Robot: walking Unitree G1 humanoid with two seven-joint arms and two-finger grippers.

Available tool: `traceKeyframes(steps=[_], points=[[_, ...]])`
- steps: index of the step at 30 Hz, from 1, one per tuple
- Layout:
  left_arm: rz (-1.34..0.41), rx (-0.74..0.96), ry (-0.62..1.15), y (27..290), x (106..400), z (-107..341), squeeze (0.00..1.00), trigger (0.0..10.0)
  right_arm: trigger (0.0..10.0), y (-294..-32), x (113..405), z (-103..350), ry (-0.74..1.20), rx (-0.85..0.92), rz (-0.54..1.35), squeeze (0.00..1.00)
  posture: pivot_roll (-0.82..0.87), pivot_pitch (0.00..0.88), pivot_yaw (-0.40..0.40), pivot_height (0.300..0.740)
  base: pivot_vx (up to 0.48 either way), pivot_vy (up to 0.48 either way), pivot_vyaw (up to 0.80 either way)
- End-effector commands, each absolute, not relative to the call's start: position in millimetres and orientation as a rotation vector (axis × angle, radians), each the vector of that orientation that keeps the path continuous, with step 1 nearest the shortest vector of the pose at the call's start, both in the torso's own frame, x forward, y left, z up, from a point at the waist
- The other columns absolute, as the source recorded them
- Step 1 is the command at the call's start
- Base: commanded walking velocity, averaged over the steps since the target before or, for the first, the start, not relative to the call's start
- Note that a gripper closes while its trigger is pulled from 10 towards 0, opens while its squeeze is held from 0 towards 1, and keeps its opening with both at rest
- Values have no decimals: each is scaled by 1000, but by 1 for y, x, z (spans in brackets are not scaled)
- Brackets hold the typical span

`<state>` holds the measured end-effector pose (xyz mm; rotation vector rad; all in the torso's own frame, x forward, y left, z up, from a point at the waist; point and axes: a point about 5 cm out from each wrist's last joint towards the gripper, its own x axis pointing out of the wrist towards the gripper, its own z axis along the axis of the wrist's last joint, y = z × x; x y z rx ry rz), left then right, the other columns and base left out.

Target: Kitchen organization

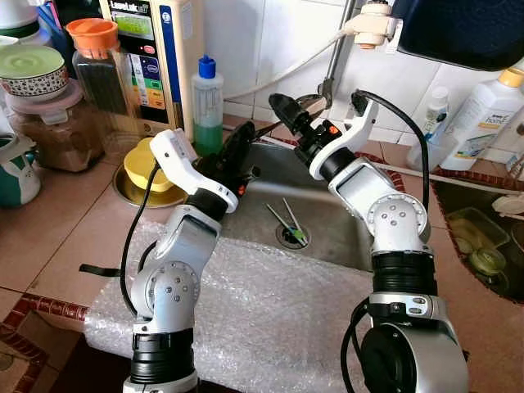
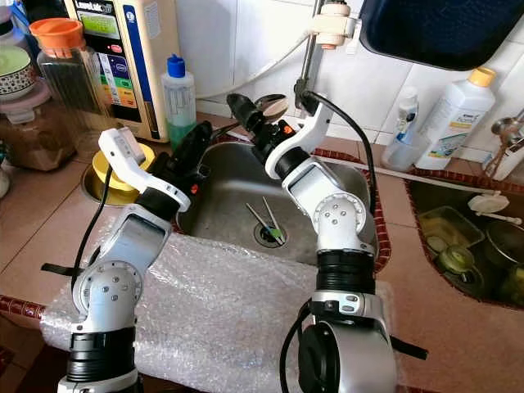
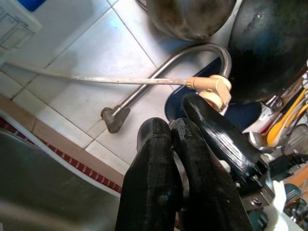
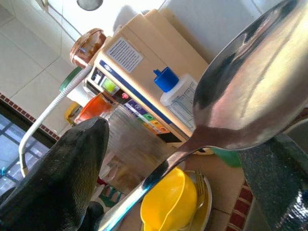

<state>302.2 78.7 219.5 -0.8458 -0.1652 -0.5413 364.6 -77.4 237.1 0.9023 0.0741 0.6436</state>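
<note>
1. Bubble wrap covers the counter edge nearest the robot; steel sink beyond, chopsticks at its drain.
2. Left gripper is raised over the sink's left rim, fingers pressed together, clamped on the spoon's handle.
3. Right gripper reaches toward the back wall, fingers apart either side of the spoon.
4. Farther left: yellow bowl, green soap bottle.

White tiled wall, terracotta tiled counter, steel sink, daylight.
</note>
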Motion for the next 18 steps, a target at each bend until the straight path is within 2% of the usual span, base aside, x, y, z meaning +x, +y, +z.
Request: traceKeyframes(steps=[1,18], points=[[-590,-848,-161,69,299,223,0,0,0,-74,366,242,72,909,650,0,51,24,-75,740,0,0,0],[-570,-840,-151,73,299,220,0,0,0,-79,371,241,53,917,590,0,46,26,-68,740,0,0,0]])
